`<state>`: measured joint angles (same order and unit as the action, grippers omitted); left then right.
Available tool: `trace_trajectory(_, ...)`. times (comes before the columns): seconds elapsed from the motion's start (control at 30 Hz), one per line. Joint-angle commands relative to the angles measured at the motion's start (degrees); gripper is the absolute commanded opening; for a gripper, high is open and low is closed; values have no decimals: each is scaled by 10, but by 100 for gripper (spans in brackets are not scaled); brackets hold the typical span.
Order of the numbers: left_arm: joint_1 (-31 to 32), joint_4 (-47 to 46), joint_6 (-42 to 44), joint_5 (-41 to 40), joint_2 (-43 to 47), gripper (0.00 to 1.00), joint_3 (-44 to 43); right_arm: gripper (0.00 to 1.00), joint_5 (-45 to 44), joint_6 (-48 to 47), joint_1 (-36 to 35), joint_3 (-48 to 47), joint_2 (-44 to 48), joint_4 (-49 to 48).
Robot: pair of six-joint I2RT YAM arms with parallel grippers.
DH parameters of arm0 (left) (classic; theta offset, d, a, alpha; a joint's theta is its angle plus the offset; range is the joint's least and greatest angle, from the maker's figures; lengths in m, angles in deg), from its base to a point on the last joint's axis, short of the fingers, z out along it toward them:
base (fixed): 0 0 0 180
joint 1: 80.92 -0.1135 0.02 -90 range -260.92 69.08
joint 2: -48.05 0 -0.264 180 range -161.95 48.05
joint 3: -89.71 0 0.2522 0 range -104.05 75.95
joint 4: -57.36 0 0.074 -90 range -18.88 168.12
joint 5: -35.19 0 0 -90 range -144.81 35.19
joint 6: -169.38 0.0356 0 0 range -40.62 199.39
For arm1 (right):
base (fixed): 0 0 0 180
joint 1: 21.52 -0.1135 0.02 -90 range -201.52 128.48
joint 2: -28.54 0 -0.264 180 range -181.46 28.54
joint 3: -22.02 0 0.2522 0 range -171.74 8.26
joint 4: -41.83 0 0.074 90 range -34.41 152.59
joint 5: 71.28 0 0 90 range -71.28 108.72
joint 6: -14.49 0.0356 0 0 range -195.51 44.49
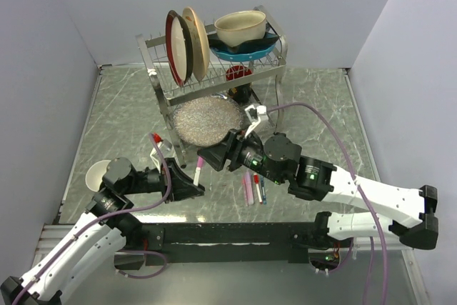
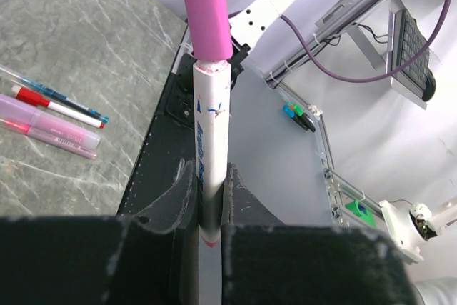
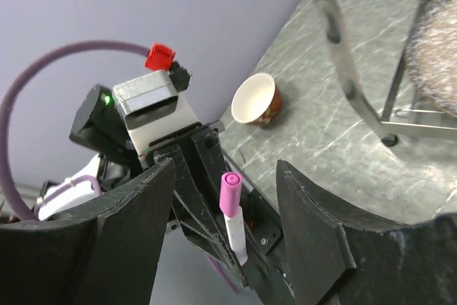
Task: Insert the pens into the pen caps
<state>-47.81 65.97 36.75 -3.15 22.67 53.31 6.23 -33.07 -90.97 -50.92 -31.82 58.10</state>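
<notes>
Left claw (image 2: pixel 211 194): clamped tight on the white pen (image 2: pixel 212 141), both fingers pressed against the lower barrel.
Pen axis, left wrist view: dead vertical in the frame, the pink cap (image 2: pixel 205 8) seated on the upper end and running off the top edge.
Pen axis, top view: the white pen (image 1: pixel 197 174) sits left of centre and stands almost straight up the frame from the left claw (image 1: pixel 190 188), pink end toward the upper edge.
Right claw (image 3: pixel 226 166): jaws spread wide, nothing gripped yet. One dark finger fills the lower left, the other the lower right.
Between those fingers: there's the pink cap (image 3: pixel 230 194), barrel below it, leaning a touch with the cap end up.
Right claw, top view: the right claw (image 1: pixel 213 155) is just beside the pen's capped end, up and to the right of it.
Loose pens: pink pen (image 1: pixel 247 188), red-capped pen (image 1: pixel 255 186) and blue pen (image 1: pixel 262 191) lie side by side on the bench (image 1: pixel 128 119), lower middle, long axes running up the frame.
Background: a cup (image 3: pixel 257 99) at centre of the right wrist view, and a dish rack (image 1: pixel 214 76) at top centre of the overhead.
</notes>
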Motion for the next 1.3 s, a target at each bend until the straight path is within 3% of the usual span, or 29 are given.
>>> trace_trajectory(0.0,5,-31,6,20,-2,1,-14,64,48,-25,4,-33,-27,-21)
trace_trajectory(0.17,6,-29,6,20,-2,1,-16,57,56,-21,4,-31,-38,-24)
trace_trajectory(0.47,8,-21,10,18,-10,1,-20,32,71,-15,2,-14,-35,-37)
trace_trajectory(0.7,8,21,47,1,-28,1,-43,1,62,1,-23,11,-32,1)
trace_trajectory(0.93,8,15,70,-35,-47,1,-60,0,76,57,-29,42,-34,-11)
trace_trajectory(1.27,8,86,120,-127,-104,1,-98,0,65,115,-45,-6,-80,114)
